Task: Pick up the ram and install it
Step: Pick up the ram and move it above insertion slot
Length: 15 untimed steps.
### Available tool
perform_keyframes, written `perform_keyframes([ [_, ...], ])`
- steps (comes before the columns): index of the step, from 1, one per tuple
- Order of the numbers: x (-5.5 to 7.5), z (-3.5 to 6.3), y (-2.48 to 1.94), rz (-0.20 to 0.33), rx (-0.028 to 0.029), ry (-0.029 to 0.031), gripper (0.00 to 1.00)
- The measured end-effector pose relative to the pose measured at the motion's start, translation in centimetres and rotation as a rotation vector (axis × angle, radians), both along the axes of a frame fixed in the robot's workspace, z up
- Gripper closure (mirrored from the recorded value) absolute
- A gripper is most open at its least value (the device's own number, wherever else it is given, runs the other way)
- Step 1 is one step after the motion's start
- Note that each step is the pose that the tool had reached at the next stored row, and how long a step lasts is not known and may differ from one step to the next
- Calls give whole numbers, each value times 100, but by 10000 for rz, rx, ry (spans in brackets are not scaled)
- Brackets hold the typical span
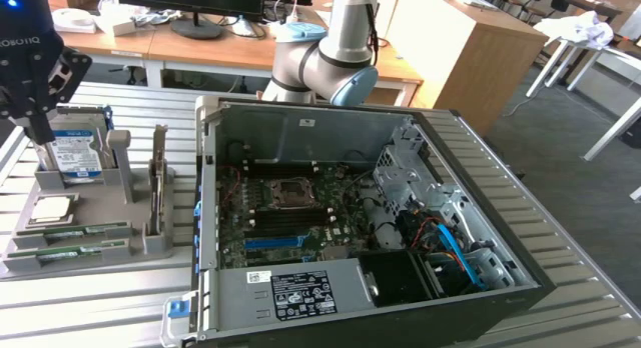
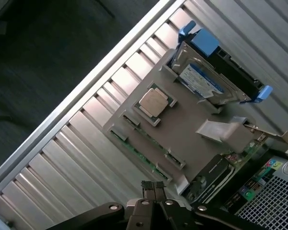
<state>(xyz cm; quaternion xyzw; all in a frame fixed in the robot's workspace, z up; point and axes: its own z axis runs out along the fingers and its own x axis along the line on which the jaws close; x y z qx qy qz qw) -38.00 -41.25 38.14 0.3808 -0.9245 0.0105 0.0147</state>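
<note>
Ram [image 1: 72, 231], seemingly two thin green sticks, lies slotted at the grey tray's [image 1: 95, 202] six o'clock end, nine o'clock of the computer case [image 1: 300, 130]; judged light, stiff but fragile, it should be pinched across its long edges, while the gripper [image 1: 42, 149] hovers at the tray's twelve o'clock end, fingers [image 2: 148, 188] together and empty.

A: What is the table [image 1: 100, 310] made of?
B: Ribbed bare metal, brushed to a dull sheen. In the exterior view, the tray [image 1: 95, 265] at nine o'clock from the computer case [image 1: 300, 127] looks like matt grey plastic.
A: And its contents?
B: The ram [image 1: 75, 231] is green circuit board with a pale label. The processor [image 2: 153, 102] has a smooth silvery metal lid. The hard drive [image 2: 201, 81] has a glossy label and blue plastic clips.
A: The case?
B: Bare grey sheet metal inside, matt black outside. The desks [image 1: 470, 48] at twelve o'clock are pale wood.
A: The gripper [image 2: 153, 186]?
B: Matt black.
</note>
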Motion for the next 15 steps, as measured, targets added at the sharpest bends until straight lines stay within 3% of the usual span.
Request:
perform_keyframes([
  [15,0,-2,0,2715,-127,1,90],
])
